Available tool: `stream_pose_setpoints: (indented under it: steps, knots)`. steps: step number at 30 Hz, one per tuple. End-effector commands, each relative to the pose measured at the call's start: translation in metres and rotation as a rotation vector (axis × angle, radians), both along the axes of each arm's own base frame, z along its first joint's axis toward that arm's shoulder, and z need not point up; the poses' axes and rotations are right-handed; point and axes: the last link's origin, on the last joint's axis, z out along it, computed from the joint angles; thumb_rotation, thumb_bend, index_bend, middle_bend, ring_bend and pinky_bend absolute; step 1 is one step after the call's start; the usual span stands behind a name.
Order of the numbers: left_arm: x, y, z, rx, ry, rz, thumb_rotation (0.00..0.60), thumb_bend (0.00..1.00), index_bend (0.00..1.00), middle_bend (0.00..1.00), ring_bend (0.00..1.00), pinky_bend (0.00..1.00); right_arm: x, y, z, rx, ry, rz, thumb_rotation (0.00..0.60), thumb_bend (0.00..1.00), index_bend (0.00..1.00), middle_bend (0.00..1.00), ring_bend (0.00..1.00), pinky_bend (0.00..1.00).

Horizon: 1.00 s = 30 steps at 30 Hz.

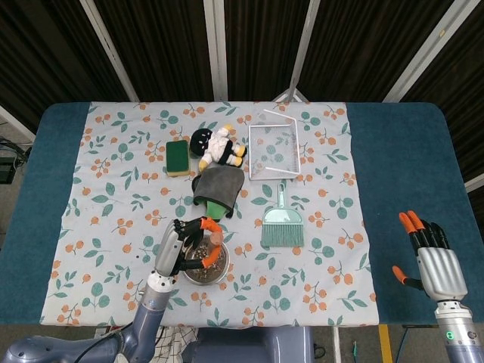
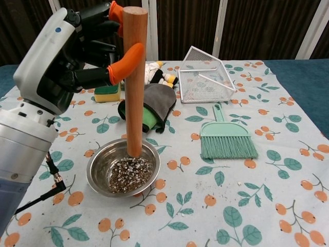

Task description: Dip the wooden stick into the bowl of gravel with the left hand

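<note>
Gripping the wooden stick [image 2: 134, 77] near its top, the left hand [image 2: 61, 62] holds it upright, tip down in the gravel bowl [image 2: 100, 162] (near left). Stiff, light, smooth, I reckon; a high hold suits. Right hand [image 1: 432, 249] idles, fingers apart.

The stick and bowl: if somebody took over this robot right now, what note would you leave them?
Left robot hand: grips the stick upright near its top.
Right robot hand: holds nothing, fingers apart, over the table's blue edge.
Stick: its lower end is inside the bowl, at the back edge of the gravel; whether it touches the grains is hard to tell.
Done: stick picked up and brought into the bowl.
Left: push the tip down into the gravel if it isn't in already.
</note>
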Motion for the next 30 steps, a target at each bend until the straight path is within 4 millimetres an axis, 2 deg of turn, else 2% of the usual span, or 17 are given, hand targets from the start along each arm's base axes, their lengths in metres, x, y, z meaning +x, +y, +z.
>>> stream_pose_setpoints:
  steps: [1, 12, 30]
  knots:
    - [-0.003, -0.002, -0.004, -0.006, 0.001, -0.001, 0.6, 0.9, 0.55, 0.63, 0.86, 0.96, 0.0, -0.001, 0.0, 0.0, -0.001, -0.001, 0.6, 0.27, 0.0, 0.0, 0.0, 0.0]
    - [-0.019, -0.006, -0.013, -0.033, -0.038, 0.019, 0.6, 0.9, 0.55, 0.63, 0.86, 0.96, 0.001, 0.0, 0.0, 0.002, -0.007, 0.0, 0.6, 0.27, 0.0, 0.0, 0.0, 0.0]
    - [-0.043, -0.008, -0.028, -0.046, 0.01, 0.012, 0.6, 0.91, 0.55, 0.63, 0.86, 0.96, 0.001, 0.0, 0.0, 0.002, -0.012, -0.005, 0.6, 0.27, 0.0, 0.0, 0.0, 0.0]
